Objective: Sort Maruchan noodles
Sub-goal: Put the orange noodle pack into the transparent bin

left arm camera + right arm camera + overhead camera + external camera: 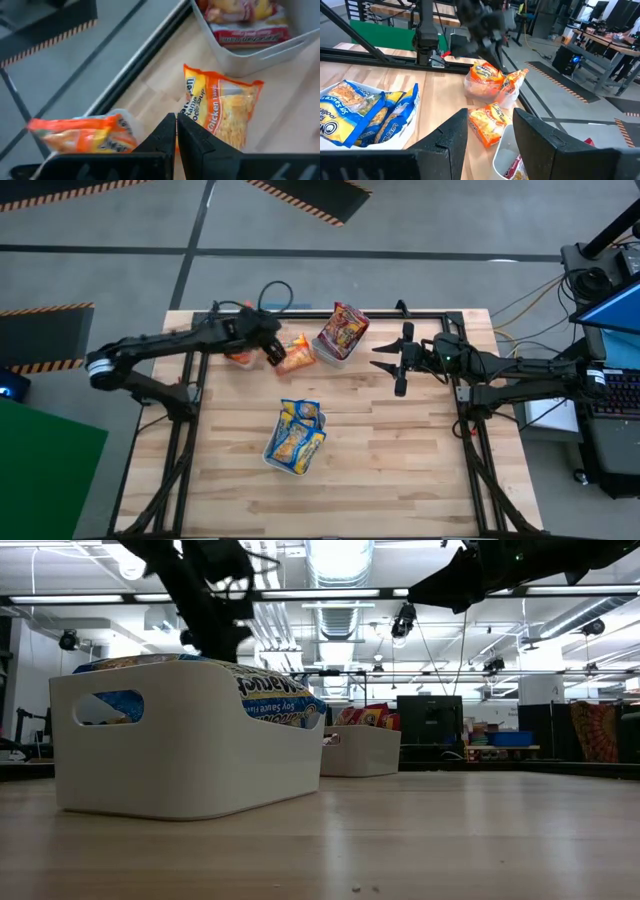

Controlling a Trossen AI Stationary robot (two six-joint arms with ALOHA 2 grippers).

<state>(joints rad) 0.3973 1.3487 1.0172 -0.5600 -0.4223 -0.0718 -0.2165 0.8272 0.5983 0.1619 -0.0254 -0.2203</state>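
Table: pale wood butcher-block, black frame, one dark arm entering from each side.

Bins, three, plastic. Front bin, near the table's middle, holds blue-and-yellow packets. Far-middle bin holds dark red packets. Far-left bin holds orange packets, largely hidden beneath the left arm in the high view.

Right gripper: waits over the far right of the table, fingers part-way spread, nothing between them.

Left gripper: over the far-left part of the table, between the orange bin and the red bin. Fingers pressed together, tips meeting; whether they pinch anything cannot be told for certain, though the loose packet lies well below the tips.

Loose orange packet: chicken flavour, flat on the wood just beside the red bin and near the orange bin, outside both.

Step in hand, as judged: moving the shut left gripper high above the loose orange packet. To pick that packet well, confirm the crinkly edge is truly caught before lifting; a thin seam slips easily. Lift straight up so the packet clears the red bin's wall, carry the short way left, and release only once it hangs over the orange bin's opening, not its rim.
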